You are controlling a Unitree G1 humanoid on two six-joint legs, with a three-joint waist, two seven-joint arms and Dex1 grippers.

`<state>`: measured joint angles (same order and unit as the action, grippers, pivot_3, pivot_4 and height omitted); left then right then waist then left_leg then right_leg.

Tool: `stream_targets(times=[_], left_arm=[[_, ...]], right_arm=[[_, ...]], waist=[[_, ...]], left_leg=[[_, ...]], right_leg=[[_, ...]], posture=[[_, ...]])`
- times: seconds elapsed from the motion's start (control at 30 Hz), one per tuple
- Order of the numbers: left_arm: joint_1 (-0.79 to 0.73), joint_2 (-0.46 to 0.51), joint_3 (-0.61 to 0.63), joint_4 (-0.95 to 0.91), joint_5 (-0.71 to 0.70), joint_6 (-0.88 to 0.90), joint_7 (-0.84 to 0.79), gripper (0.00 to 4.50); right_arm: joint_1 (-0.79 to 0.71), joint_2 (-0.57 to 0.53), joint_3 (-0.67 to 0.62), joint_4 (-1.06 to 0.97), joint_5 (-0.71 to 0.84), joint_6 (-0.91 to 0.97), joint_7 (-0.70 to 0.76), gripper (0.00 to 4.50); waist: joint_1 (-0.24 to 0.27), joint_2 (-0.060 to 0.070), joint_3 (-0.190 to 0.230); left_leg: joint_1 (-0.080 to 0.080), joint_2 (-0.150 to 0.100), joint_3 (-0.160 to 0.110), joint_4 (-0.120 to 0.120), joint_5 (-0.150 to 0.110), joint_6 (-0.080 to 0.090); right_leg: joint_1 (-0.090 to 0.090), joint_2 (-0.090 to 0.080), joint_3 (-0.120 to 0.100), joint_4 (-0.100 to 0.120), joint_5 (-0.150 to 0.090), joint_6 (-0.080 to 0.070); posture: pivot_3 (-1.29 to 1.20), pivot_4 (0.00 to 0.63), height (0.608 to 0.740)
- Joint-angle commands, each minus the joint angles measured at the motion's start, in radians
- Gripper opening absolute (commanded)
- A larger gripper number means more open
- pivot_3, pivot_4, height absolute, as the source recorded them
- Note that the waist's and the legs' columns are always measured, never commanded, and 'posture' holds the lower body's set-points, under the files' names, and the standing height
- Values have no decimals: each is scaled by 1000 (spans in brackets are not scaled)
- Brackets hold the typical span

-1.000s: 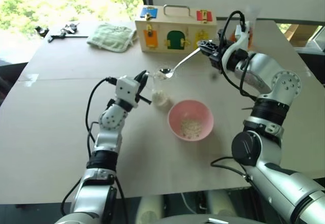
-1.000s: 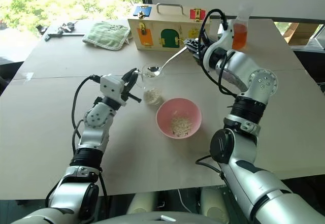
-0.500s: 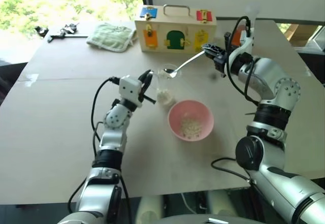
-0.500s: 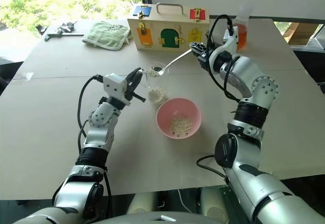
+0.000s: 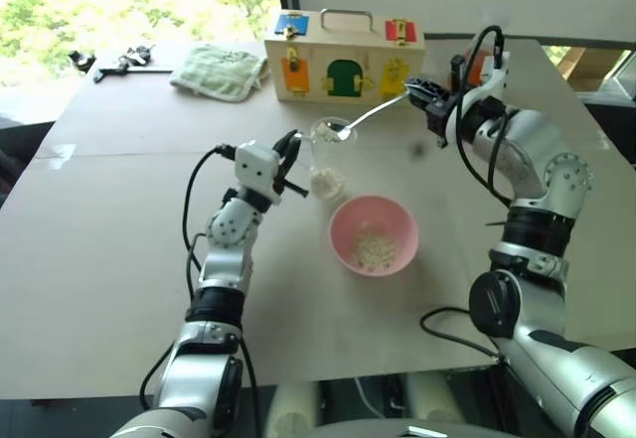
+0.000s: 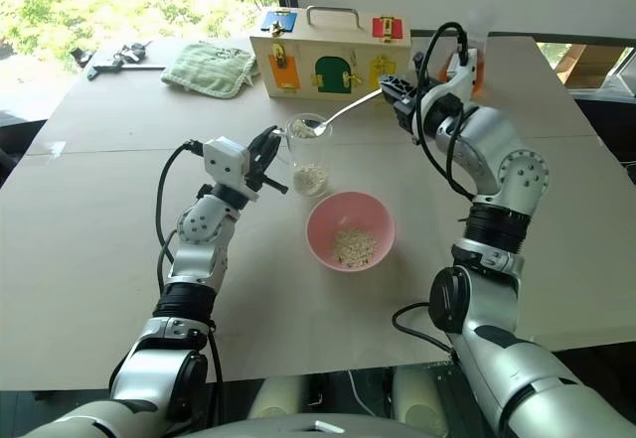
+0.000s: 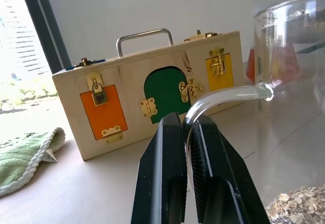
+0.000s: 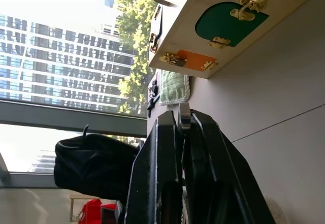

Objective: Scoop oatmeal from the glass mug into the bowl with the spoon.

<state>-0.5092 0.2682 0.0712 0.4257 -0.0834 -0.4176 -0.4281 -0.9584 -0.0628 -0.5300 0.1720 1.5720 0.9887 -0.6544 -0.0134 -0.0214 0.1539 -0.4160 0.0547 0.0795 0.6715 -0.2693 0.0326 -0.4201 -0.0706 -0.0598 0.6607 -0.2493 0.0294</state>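
Presently, as observed:
Table (image 5: 119,259): carries every item noted below.
Mug (image 6: 306,150): upright near the table's middle, toward the far edge, just behind the bowl.
Left gripper (image 6: 270,147): fingers (image 7: 165,183) clamped on the mug's glass handle, seen between them in the left wrist view.
Oatmeal (image 7: 299,206): a layer of flakes at the mug's bottom; a second patch (image 6: 350,244) lies inside the bowl; a little appears to sit on the spoon's tip.
Spoon (image 5: 363,120): handle end pinched in the right gripper, shaft sloping down toward the mug, tip at the mug's rim.
Right gripper (image 5: 417,90): fingers together on the spoon handle, held above the table, in front of the box.
Bowl (image 5: 397,219): pink, beside the mug on its near side, apart from both grippers.
Box (image 5: 343,56): wooden, with coloured doors, near the far edge.
Cloth (image 5: 219,69): green, left of the box at the far edge.
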Motion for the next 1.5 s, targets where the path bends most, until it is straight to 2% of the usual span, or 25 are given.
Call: stream_targets(times=[0.03,0.33,0.67,0.87,1.07,1.33,1.5], left_arm=[[-27,2,24,-20,-27,-24,13,26],[-24,1,20,-19,-35,-24,4,26],[-14,10,14,-8,-33,-36,-17,26],[-6,7,10,4,-31,-41,-18,26],[2,6,10,19,-33,-46,-20,26],[-3,10,12,38,-34,-52,-26,26],[0,13,13,44,-33,-54,-33,26]], right_arm=[[10,-20,22,-60,55,-31,5,0],[50,-85,86,-95,62,-41,116,0],[47,-94,100,-129,148,-97,93,0],[76,-137,122,-172,263,-93,75,0],[175,-230,153,-230,397,-56,76,0],[331,-254,167,-314,400,11,123,0],[408,-339,209,-343,400,0,159,0]], waist=[[0,0,0],[1,0,0],[0,0,0],[2,0,0],[3,0,0],[3,0,0],[4,0,0]], left_leg=[[0,0,0,0,0,0],[0,0,0,0,0,0],[0,0,0,0,0,0],[0,0,0,0,0,0],[0,0,0,0,0,0],[1,1,0,0,0,0],[1,1,-1,1,0,0]], right_leg=[[0,0,0,0,0,0],[0,0,0,0,0,0],[0,0,0,0,0,0],[0,0,0,0,0,0],[0,0,0,-1,0,0],[0,0,1,-2,0,0],[0,0,1,-2,0,0]], posture=[[0,150,740],[0,150,740],[0,150,740],[0,150,740],[0,150,740],[0,150,740],[0,150,740]])
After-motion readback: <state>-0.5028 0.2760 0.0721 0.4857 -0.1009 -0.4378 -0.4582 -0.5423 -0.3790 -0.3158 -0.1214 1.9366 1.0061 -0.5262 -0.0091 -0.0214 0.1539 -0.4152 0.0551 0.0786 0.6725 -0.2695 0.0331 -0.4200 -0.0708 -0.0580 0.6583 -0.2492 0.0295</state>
